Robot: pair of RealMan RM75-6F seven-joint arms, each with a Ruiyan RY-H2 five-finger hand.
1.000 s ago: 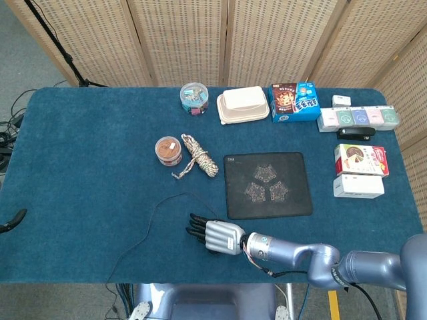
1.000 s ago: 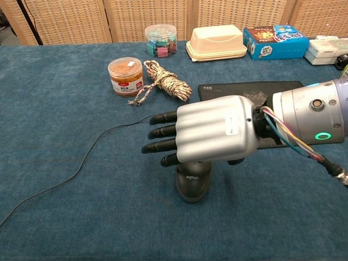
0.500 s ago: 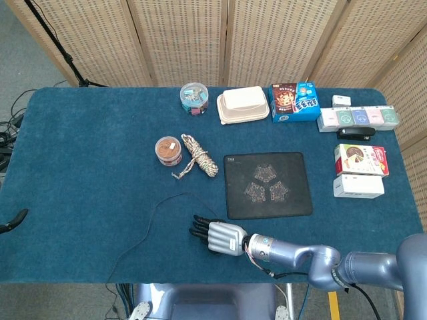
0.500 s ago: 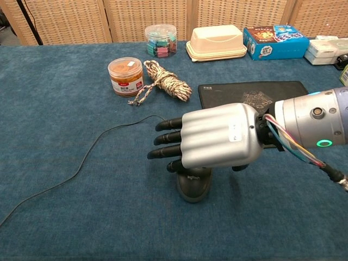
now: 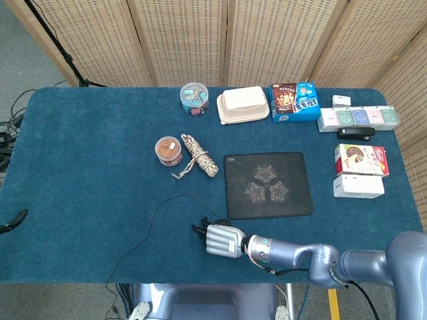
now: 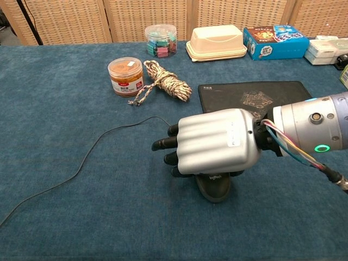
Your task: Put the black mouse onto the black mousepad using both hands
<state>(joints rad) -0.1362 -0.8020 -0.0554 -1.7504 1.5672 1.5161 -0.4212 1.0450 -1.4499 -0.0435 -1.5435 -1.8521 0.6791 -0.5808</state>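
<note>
The black mouse [image 6: 215,187] lies on the blue tablecloth just in front of the black mousepad [image 6: 239,93] [image 5: 267,185]. Only its near end with the logo shows below my right hand [image 6: 215,142] [image 5: 222,239]. That hand lies over the mouse with its dark fingers [image 6: 166,144] curled down around the left side, gripping it. The thin black mouse cable [image 6: 81,160] runs off to the left across the cloth. In the head view the hand hides the mouse. My left hand shows only at the left edge of the head view.
Behind and left of the pad lie a coiled rope [image 6: 163,79] and an orange-lidded jar [image 6: 125,76]. Further back stand a tub of clips [image 6: 161,39], a cream lunchbox [image 6: 216,42] and a blue box [image 6: 273,42]. More boxes [image 5: 360,160] line the right side.
My right hand has dropped onto the mouse and curled its fingers around it. The mouse has shifted a little to the right with the hand.
</note>
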